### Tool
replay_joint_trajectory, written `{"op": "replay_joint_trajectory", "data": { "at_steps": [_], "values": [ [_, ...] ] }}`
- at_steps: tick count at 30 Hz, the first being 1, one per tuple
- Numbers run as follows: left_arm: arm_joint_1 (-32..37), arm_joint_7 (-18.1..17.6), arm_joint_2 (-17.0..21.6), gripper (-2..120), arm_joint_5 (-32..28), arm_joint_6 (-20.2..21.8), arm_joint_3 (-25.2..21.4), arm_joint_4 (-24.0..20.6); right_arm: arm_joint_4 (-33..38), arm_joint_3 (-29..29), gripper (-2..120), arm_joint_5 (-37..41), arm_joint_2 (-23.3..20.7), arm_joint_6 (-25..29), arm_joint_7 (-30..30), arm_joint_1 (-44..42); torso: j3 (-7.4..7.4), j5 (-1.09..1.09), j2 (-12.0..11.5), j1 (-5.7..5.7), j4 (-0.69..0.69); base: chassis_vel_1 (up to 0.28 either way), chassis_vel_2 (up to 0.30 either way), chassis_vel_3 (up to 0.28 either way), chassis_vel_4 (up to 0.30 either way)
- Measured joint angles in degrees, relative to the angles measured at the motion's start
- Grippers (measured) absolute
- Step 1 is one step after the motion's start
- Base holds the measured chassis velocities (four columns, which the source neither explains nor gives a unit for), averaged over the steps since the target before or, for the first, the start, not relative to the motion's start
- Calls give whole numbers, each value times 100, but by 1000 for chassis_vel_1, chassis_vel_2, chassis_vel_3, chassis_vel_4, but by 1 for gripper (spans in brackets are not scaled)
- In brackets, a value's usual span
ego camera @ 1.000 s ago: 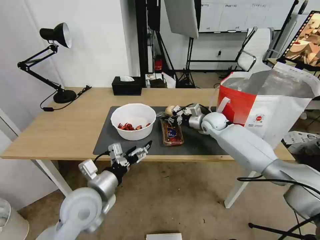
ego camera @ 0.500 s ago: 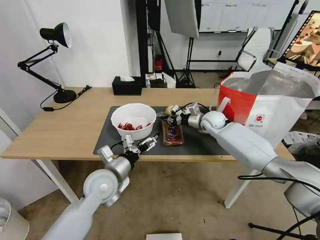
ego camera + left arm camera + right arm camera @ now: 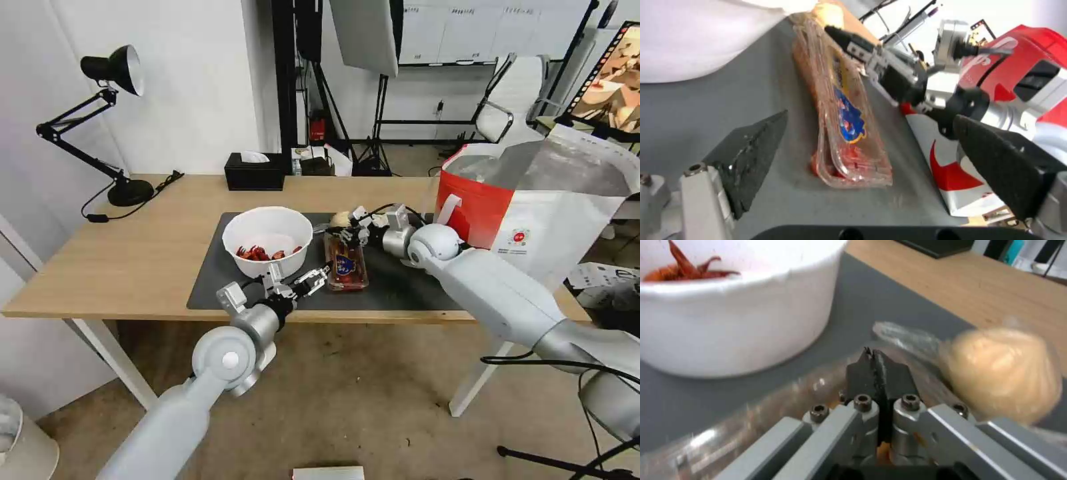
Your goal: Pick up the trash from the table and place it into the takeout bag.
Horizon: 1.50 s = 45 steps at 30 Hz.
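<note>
On the dark mat [image 3: 213, 280] of the table [image 3: 133, 247] sit a white bowl [image 3: 267, 241] [image 3: 693, 40] [image 3: 729, 313] with red scraps, a clear plastic tray [image 3: 345, 263] [image 3: 844, 113] [image 3: 751, 426] and a beige lump [image 3: 340, 219] [image 3: 1005, 370]. The red-and-white takeout bag [image 3: 533, 213] [image 3: 1027, 56] stands open at the table's right end. My left gripper [image 3: 308, 280] [image 3: 869, 116] is open just short of the tray's near end, its fingers spread wider than the tray. At the tray's far end, beside the lump, my right gripper [image 3: 341, 235] [image 3: 873, 355] is shut, with its tips low over the tray.
A black tissue box [image 3: 253, 172] stands at the table's back edge and a black desk lamp [image 3: 110, 120] at its back left. The left half of the table is bare wood. Chairs and stands fill the room behind.
My left arm has come down a little and moved forward and right over the mat toward the tray. The right gripper has shifted slightly right, still shut.
</note>
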Motion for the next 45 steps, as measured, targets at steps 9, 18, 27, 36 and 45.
{"op": "replay_joint_trajectory", "data": {
  "at_steps": [9, 18, 27, 36, 45],
  "values": [
    [-251, 2, -82, 100, 3, -1, 206, 254, 113, 47, 0, -28, -137, -7, -7, -126, 0, 0, 0, 0, 1, 0, 0, 0, 0],
    [-514, -22, -274, 100, 15, 8, 440, 600, 170, 77, 0, -27, -211, -10, -11, -176, 0, 0, 0, 0, 1, 0, 0, 0, 0],
    [-770, -57, -430, 100, 19, 22, 557, 1005, 221, 107, 0, -7, -236, -11, -25, -210, 0, 0, 1, 0, 1, 0, 0, 0, 0],
    [-899, -79, -540, 100, 0, 100, 616, 1264, 280, 110, 0, 16, -236, -11, -20, -212, 0, 0, 1, 0, 1, 0, 0, 0, 0],
    [-931, -89, -619, 81, -30, 147, 601, 1376, 314, 122, 0, 20, -273, -5, 6, -242, 0, 0, 1, 0, 1, 0, 0, 0, 0]
  ]
}}
